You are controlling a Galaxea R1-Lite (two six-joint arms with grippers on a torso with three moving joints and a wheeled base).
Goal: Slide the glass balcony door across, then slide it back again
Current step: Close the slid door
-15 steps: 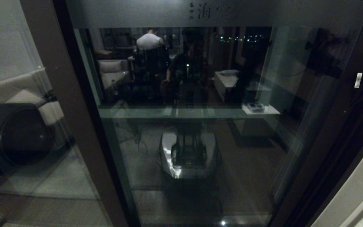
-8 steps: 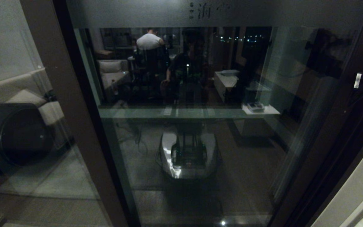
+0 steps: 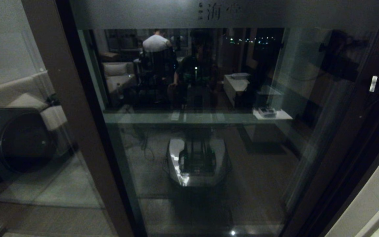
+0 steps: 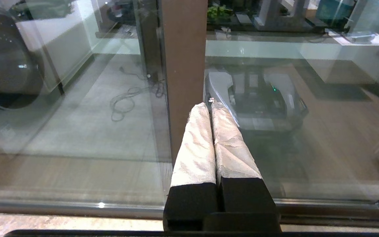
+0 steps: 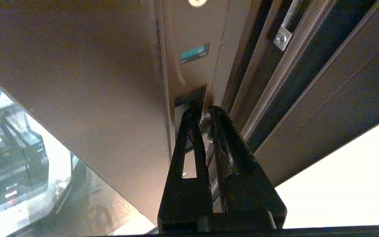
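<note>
Presently the glass balcony door reflects a dim room; right gripper fingers narrow at its recessed handle, left gripper fingers pressed together beside its brown stile

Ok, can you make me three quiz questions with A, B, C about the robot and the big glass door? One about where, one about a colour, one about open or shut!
1. Where is the right gripper?
A. on the floor
B. at the recessed handle in the stile of the glass balcony door
C. on a cushion

2. What colour is the wrap on the fingers of the left gripper?
A. white
B. red
C. blue

3. How are the left gripper's fingers?
A. wide apart
B. around a cup
C. pressed together

Answers:
1 B: it sits right at the dark slot in the brown stile.
2 A: pale cloth covers both.
3 C: no gap shows between them.
</note>
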